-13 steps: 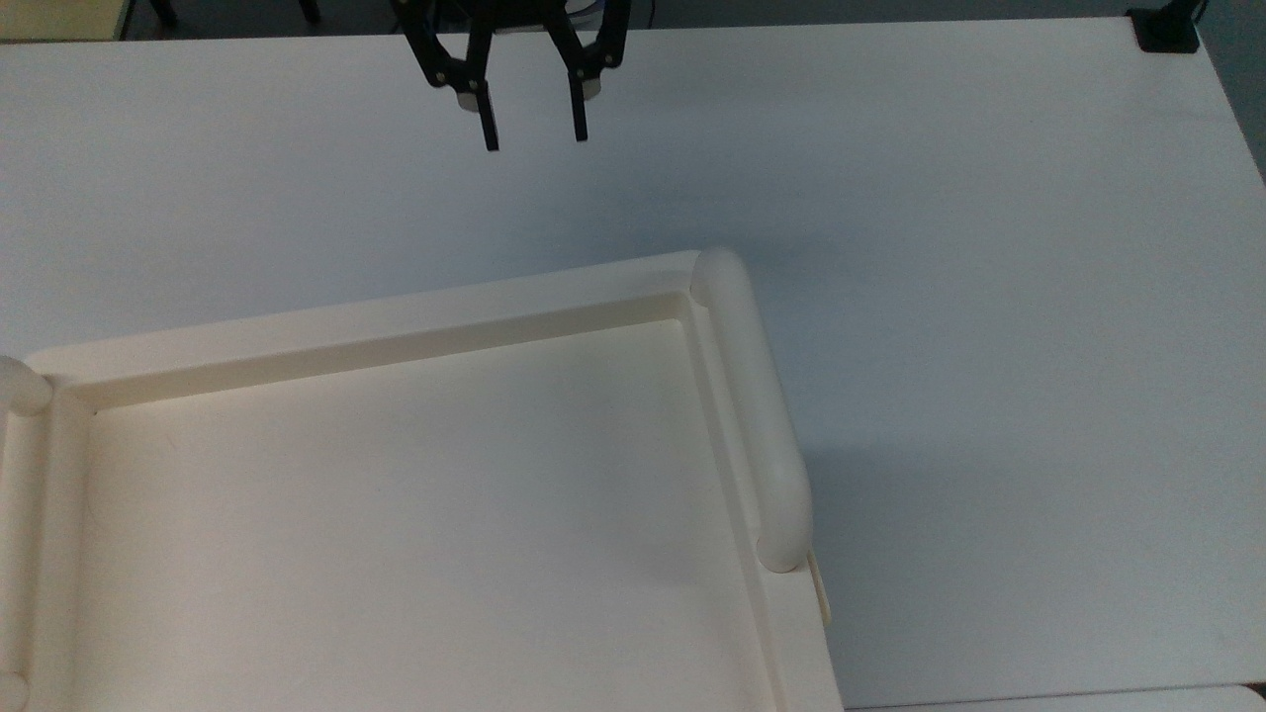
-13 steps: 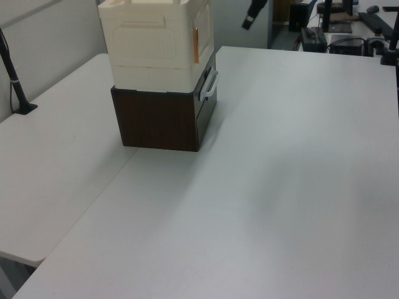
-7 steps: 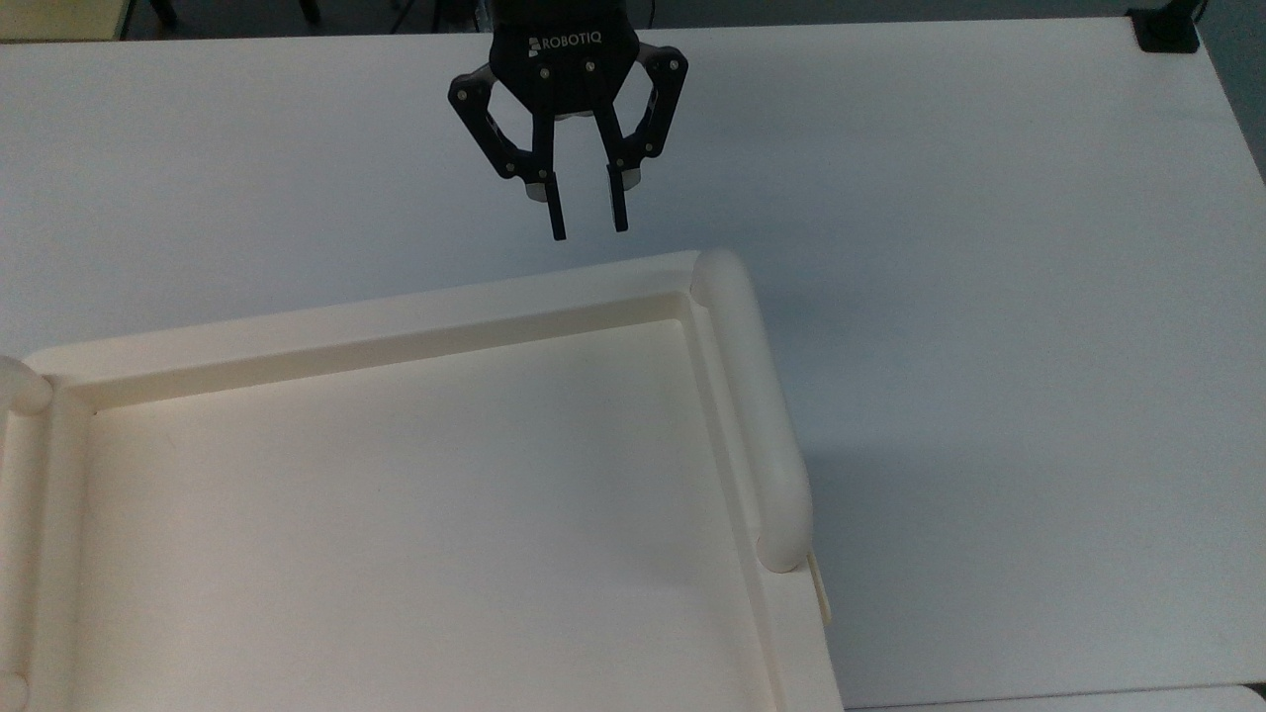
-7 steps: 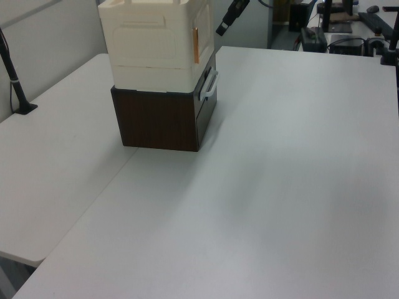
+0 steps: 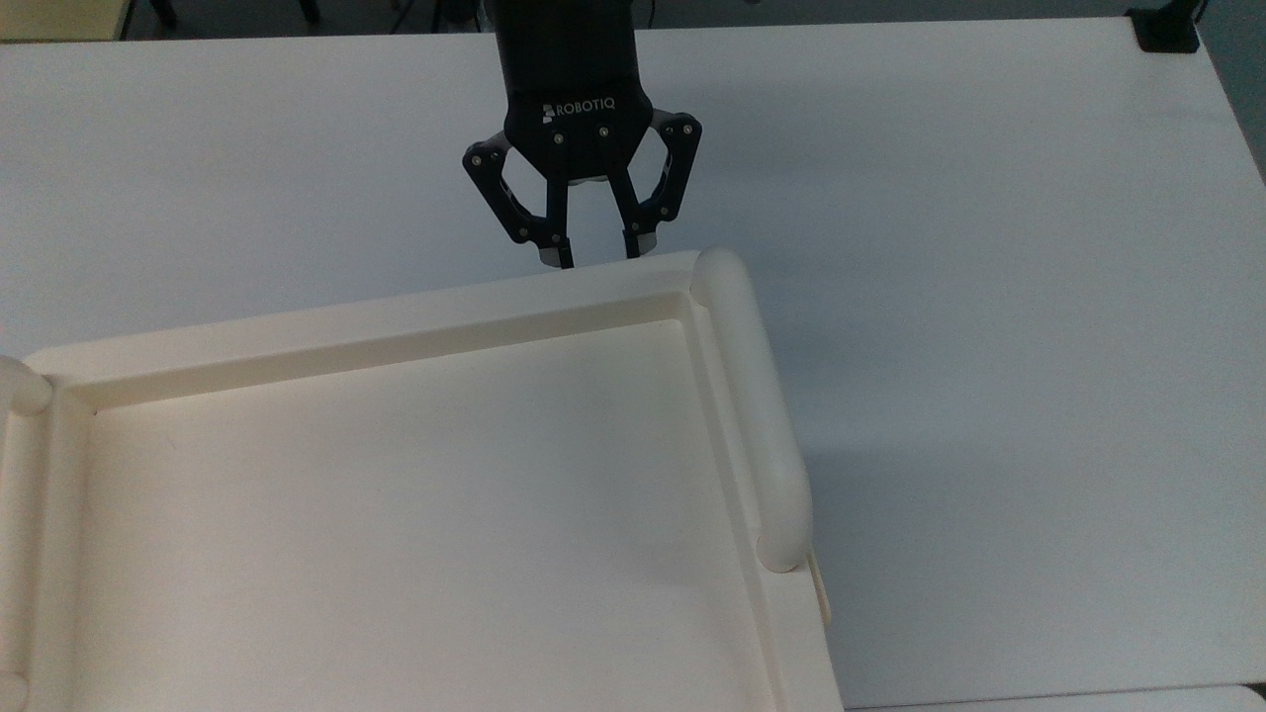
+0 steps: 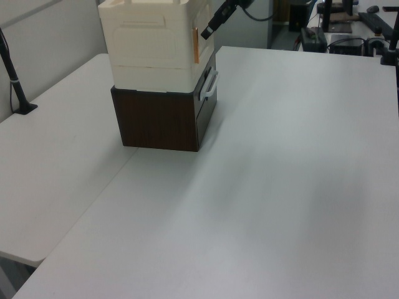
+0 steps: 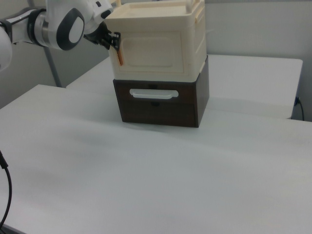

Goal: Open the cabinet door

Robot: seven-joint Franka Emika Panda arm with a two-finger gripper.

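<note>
The cream cabinet (image 7: 161,44) stands on a dark brown drawer unit (image 7: 161,105). In the right view the cabinet door (image 7: 151,56) faces the camera as a recessed cream panel, and a narrow orange-tan strip (image 7: 120,56) runs down its left edge. That strip (image 6: 195,45) also appears in the left view. My black gripper (image 5: 598,259) is open at the cabinet's far rim (image 5: 396,316) in the top view, fingertips dipping behind that rim. In the right view the gripper (image 7: 113,41) sits at the door's upper left corner, just above the strip. The left view puts the gripper (image 6: 207,32) beside the cabinet's upper right edge.
A white handle (image 7: 153,93) crosses the drawer front under the door. Rounded cream tube rails (image 5: 757,415) run along the cabinet top's sides. White tabletop (image 5: 989,247) spreads all around. A black post (image 6: 15,81) stands at the left view's left edge. A small black clamp (image 5: 1167,30) sits at the table's far corner.
The gripper has come down the top view from the table's far edge to the cabinet's rim. In the left view it has moved left and down to the cabinet's upper corner.
</note>
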